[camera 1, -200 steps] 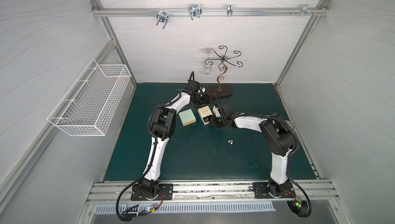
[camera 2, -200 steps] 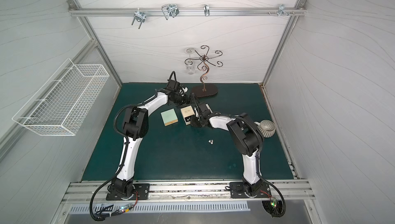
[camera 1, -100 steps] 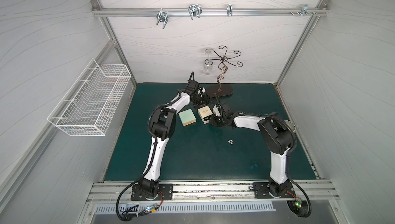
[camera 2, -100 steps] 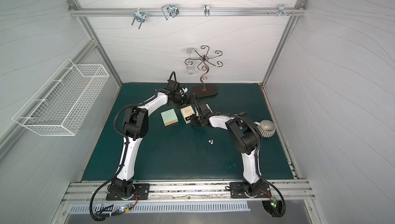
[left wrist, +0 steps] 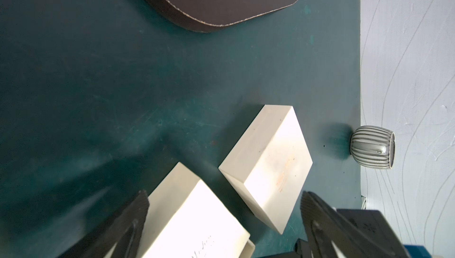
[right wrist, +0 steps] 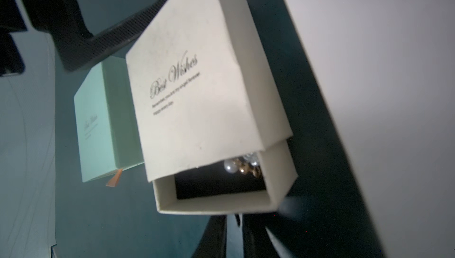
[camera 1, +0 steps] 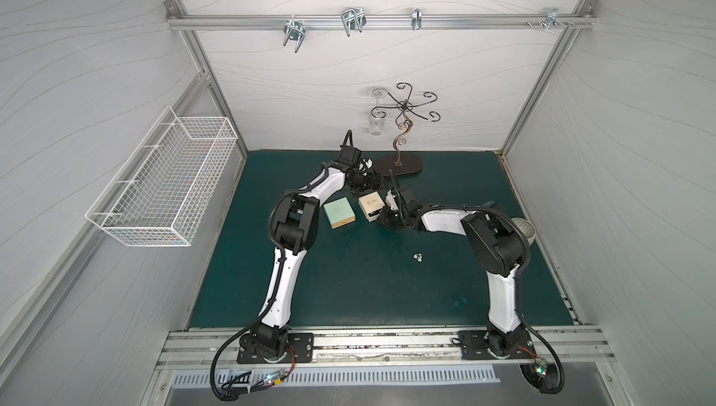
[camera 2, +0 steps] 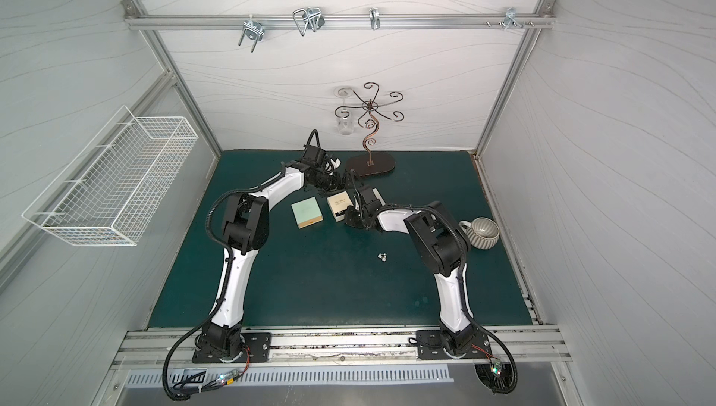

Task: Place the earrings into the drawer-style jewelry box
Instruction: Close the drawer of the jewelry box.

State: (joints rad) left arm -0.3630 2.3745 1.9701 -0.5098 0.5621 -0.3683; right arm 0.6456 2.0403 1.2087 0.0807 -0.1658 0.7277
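several loose earrings (camera 1: 417,256) lie lower right of the jewelry box (camera 1: 370,204), nearer the right gripper (camera 1: 384,217), its jaws pressed together. left gripper (left wrist: 224,196) is spread.

A green mat (camera 1: 348,287) carries a mint box (camera 1: 339,212), a cream drawer box (camera 1: 370,206) just beside it, a white box (left wrist: 270,168), a stand base (camera 1: 399,162), a mug (camera 2: 481,232) and loose earrings (camera 1: 417,256).

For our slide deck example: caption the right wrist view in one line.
Cream drawer-style jewelry box, drawer partly open, pearl earrings inside, beside a mint box.
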